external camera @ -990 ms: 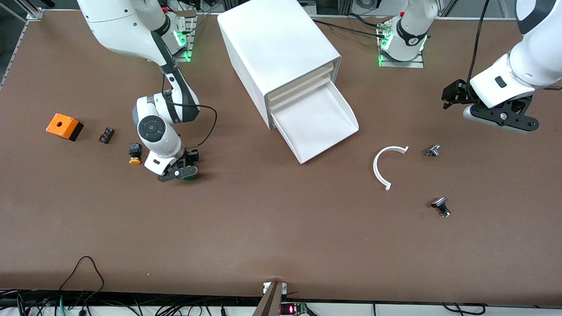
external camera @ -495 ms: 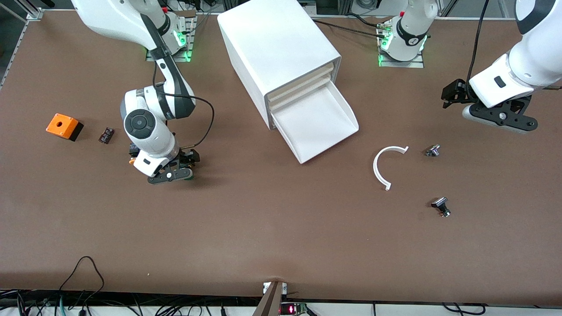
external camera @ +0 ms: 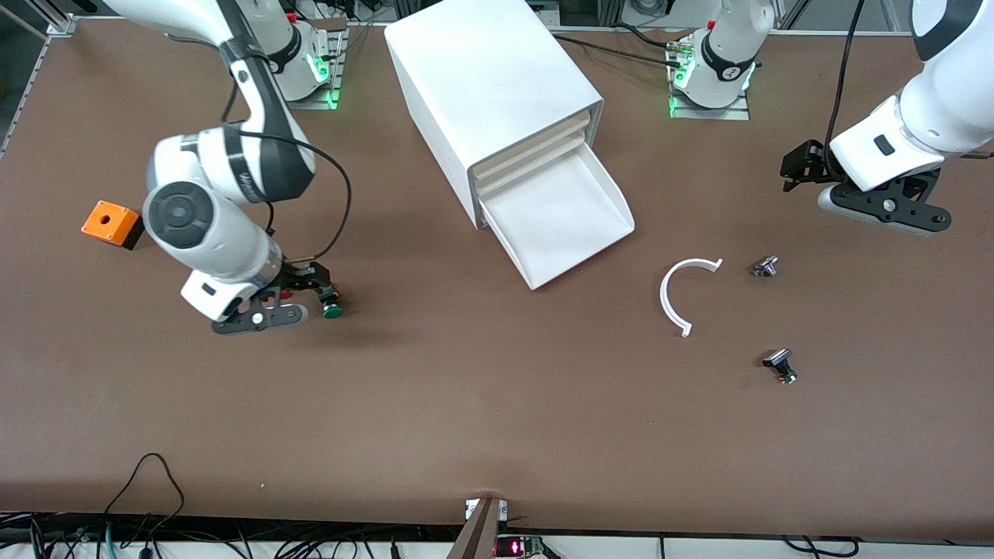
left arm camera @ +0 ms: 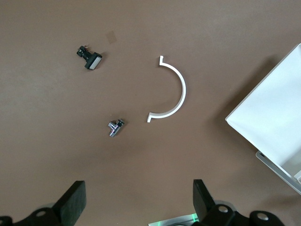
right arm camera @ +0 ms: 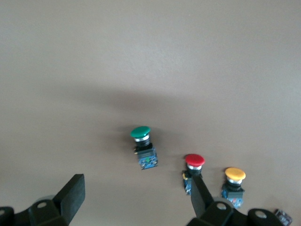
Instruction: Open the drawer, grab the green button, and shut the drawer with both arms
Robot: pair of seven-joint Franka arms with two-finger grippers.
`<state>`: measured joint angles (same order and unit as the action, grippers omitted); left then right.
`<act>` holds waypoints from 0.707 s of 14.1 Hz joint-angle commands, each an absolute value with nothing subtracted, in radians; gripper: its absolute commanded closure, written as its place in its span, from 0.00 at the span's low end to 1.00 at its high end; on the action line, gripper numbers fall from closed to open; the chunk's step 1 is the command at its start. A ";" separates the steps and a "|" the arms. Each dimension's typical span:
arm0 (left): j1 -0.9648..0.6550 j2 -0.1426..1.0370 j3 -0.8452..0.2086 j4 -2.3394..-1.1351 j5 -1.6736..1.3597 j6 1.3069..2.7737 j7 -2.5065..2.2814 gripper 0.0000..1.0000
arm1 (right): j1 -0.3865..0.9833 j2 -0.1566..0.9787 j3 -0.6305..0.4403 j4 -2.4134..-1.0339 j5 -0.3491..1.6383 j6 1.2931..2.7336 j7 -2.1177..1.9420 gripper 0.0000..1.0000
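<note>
Right wrist view shows the right gripper (right arm camera: 136, 197) lifted off the button (right arm camera: 143, 147), fingers (right arm camera: 70, 195) spread and empty; the button now sits on the table between and ahead of them. So taking is done; the drawer (external camera: 563, 221) stands open, awaiting closing. Red button (right arm camera: 193, 170) sits just beside one finger. Left gripper (left arm camera: 136, 205) waits, spread, over a white arc (left arm camera: 171, 92).

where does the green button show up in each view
Front view: the green button lies on the table beside the open right gripper, toward the right arm's end.
Right wrist view: the green button lies near the middle, with the red button beside it.
Left wrist view: not in it.
Shared landmark: the red button, partly hidden in the front view.
</note>
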<state>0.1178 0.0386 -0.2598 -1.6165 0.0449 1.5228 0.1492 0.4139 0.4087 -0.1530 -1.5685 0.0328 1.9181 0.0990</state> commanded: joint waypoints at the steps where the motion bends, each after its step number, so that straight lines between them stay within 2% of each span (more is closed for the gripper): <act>1: 0.115 0.057 -0.262 -1.578 0.044 1.496 0.140 0.00 | 0.327 0.419 -0.083 -1.470 0.066 1.812 0.104 0.00; 4: 0.115 0.055 -0.262 -1.578 0.044 1.494 0.140 0.00 | 0.279 0.413 -0.043 -1.456 0.061 1.763 0.106 0.00; 10: 0.117 0.057 -0.258 -1.578 0.044 1.494 0.140 0.00 | 0.146 0.322 -0.020 -1.456 0.054 1.684 0.100 0.00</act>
<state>0.1181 0.0390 -0.2591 -1.6158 0.0449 1.5207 0.1468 0.2054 0.3680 -0.0488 -1.4530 0.0517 1.7254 0.0989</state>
